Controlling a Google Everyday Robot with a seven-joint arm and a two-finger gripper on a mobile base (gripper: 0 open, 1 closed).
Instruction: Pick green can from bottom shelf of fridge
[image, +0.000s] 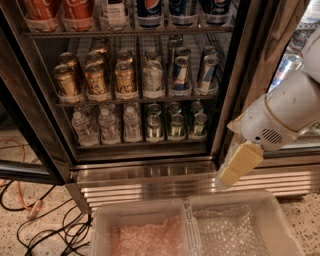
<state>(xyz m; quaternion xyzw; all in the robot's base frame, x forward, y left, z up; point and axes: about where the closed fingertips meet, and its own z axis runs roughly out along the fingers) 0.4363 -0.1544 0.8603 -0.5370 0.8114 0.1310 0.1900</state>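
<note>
The fridge (231, 75) stands open in front of me. On the bottom shelf (140, 145) several short green cans (176, 125) stand in rows at the right half, with the nearest row at the shelf's front edge. My gripper (234, 167) hangs from the white arm at the right, outside the fridge. It is below and to the right of the green cans, in front of the steel base grille (150, 185) by the right door post. It holds nothing that I can see.
Clear water bottles (107, 125) fill the bottom shelf's left half. Gold-brown cans (95, 80) and slim blue-silver cans (181, 72) stand on the rack above. Two clear plastic bins (189, 212) sit on the floor below the grille. Cables (35, 225) lie at the left.
</note>
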